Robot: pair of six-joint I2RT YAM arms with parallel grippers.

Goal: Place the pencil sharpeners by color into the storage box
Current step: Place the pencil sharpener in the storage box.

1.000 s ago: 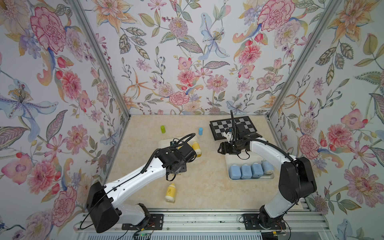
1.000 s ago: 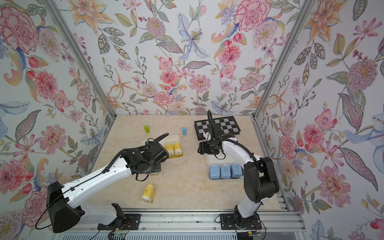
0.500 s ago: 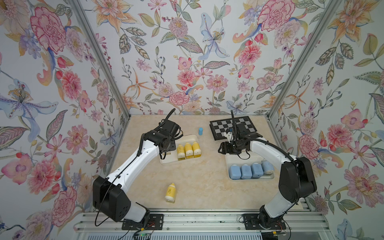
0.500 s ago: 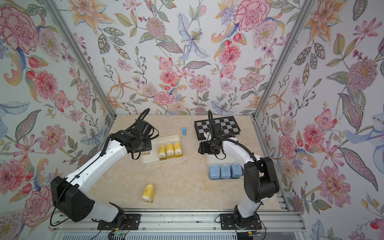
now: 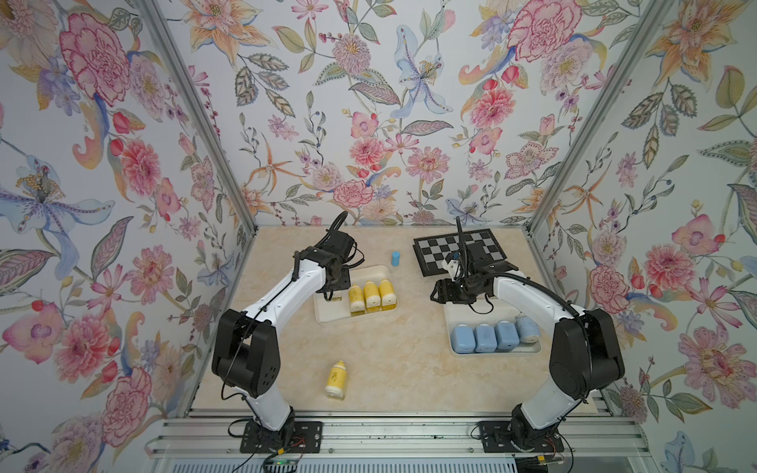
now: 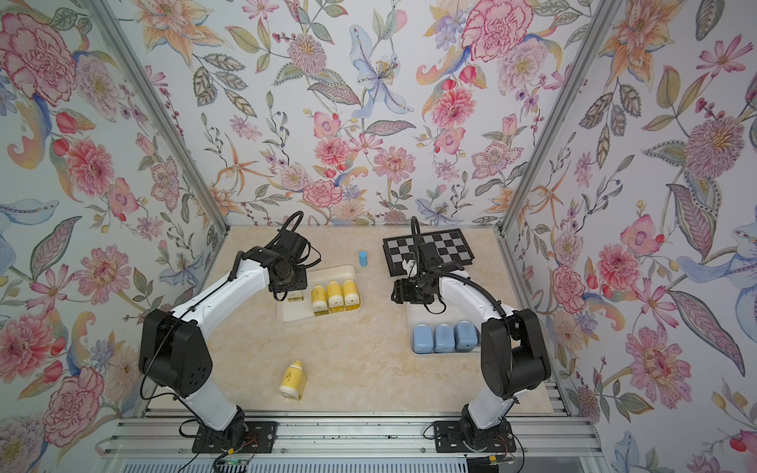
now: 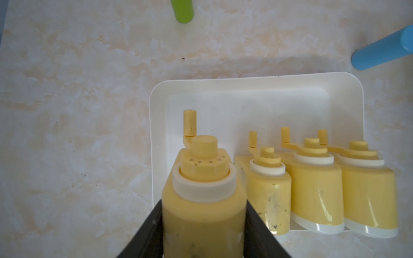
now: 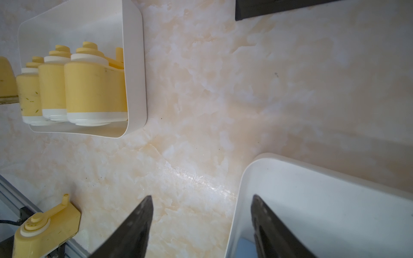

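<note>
My left gripper (image 7: 203,202) is shut on a yellow pencil sharpener (image 7: 202,201), held over the left end of a white storage box (image 7: 245,87). Three yellow sharpeners (image 7: 317,189) lie side by side in that box (image 5: 381,272). One more yellow sharpener (image 5: 336,379) lies on the table near the front edge. Several pale-blue sharpeners (image 5: 485,338) fill the near end of a second white box (image 5: 450,319) on the right. My right gripper (image 8: 201,197) hangs open with nothing in it over that box's far left corner (image 8: 312,189). Both top views show it (image 5: 436,293).
A small blue upright cylinder (image 5: 395,259) stands behind the left box. A small green cylinder (image 7: 183,11) stands further left, hidden by my left arm in both top views. A black-and-white checkerboard (image 5: 483,245) lies at the back right. Flowered walls close in three sides.
My left arm has swung back from the table's middle with the yellow sharpener and now holds it over the left box's left end. The right arm has not moved.
</note>
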